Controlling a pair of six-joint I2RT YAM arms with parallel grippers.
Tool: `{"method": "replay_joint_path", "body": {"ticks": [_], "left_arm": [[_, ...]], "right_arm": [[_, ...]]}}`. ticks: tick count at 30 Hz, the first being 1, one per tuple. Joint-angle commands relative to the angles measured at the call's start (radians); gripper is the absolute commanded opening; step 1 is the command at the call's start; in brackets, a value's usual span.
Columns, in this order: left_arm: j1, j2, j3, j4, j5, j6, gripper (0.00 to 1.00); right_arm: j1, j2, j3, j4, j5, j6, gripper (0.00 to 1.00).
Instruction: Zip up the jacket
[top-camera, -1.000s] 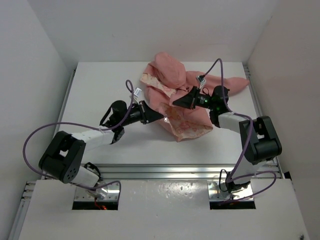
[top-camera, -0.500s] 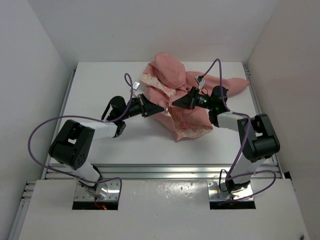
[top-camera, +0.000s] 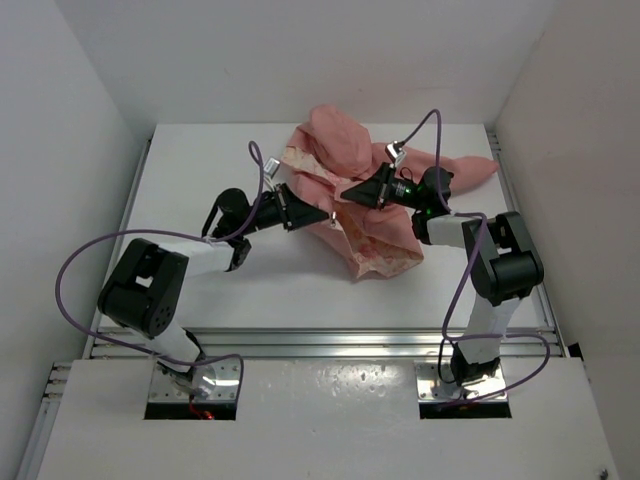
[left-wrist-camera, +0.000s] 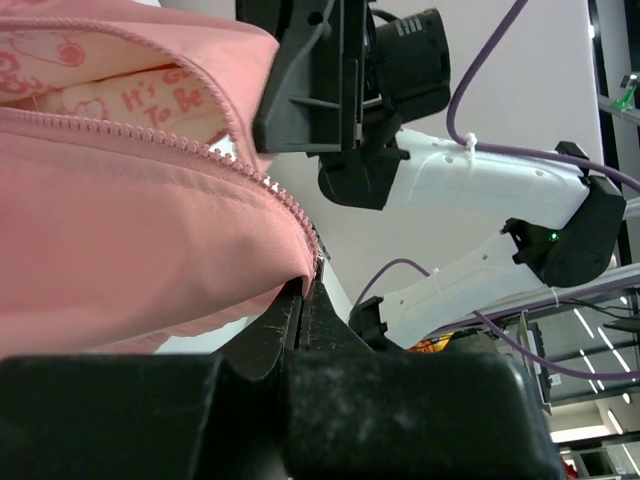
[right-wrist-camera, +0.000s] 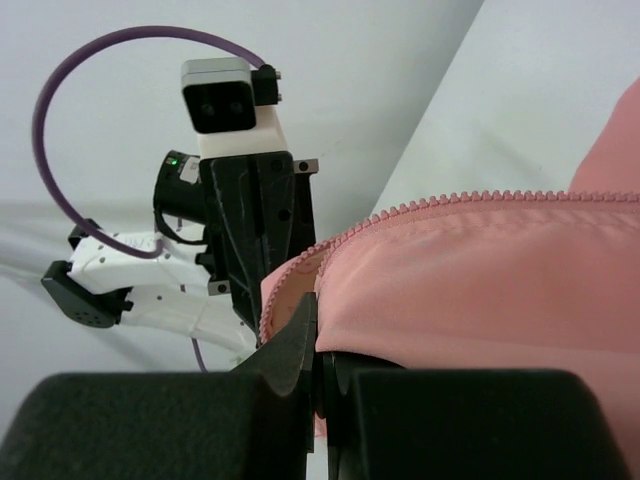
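Note:
The salmon-pink jacket (top-camera: 345, 150) lies crumpled at the back middle of the table, its cream floral lining (top-camera: 375, 245) turned up toward the front. My left gripper (top-camera: 325, 215) is shut on the jacket's front edge, with the zipper teeth (left-wrist-camera: 290, 205) ending at its fingertips. My right gripper (top-camera: 347, 193) is shut on the other front edge, where the zipper teeth (right-wrist-camera: 450, 202) curve over the fabric (right-wrist-camera: 480, 290). The two grippers face each other a short way apart. In each wrist view I see the other gripper just beyond the cloth.
White walls close in the table (top-camera: 200, 170) on the left, back and right. A pink sleeve (top-camera: 470, 165) reaches toward the right wall. Purple cables (top-camera: 85, 260) loop over both arms. A metal rail (top-camera: 320, 340) runs along the near edge.
The left gripper has moved slightly back with the jacket edge. The right gripper has shifted slightly back. The jacket's lower flap has been pulled in.

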Motion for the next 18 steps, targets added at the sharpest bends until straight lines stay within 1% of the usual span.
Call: {"method": "replay_joint_path", "body": {"ticks": [1, 7, 9, 13, 18], "left_arm": [[0.024, 0.013, 0.035, 0.087, -0.001, -0.025, 0.0], [0.066, 0.042, 0.07, 0.043, -0.03, -0.039, 0.0], [0.066, 0.065, 0.087, 0.043, -0.03, -0.039, 0.0], [0.066, 0.074, 0.119, 0.043, -0.021, -0.039, 0.0], [0.057, 0.074, 0.11, 0.034, -0.012, -0.039, 0.0]], "right_arm": [[0.0, -0.018, 0.027, 0.134, 0.002, 0.04, 0.0], [0.002, -0.032, 0.007, 0.122, 0.007, 0.04, 0.0], [0.002, -0.035, 0.019, 0.087, -0.01, 0.001, 0.0], [0.002, -0.037, 0.033, 0.039, -0.024, -0.026, 0.0], [0.005, -0.029, 0.054, 0.011, -0.024, -0.046, 0.0]]}}
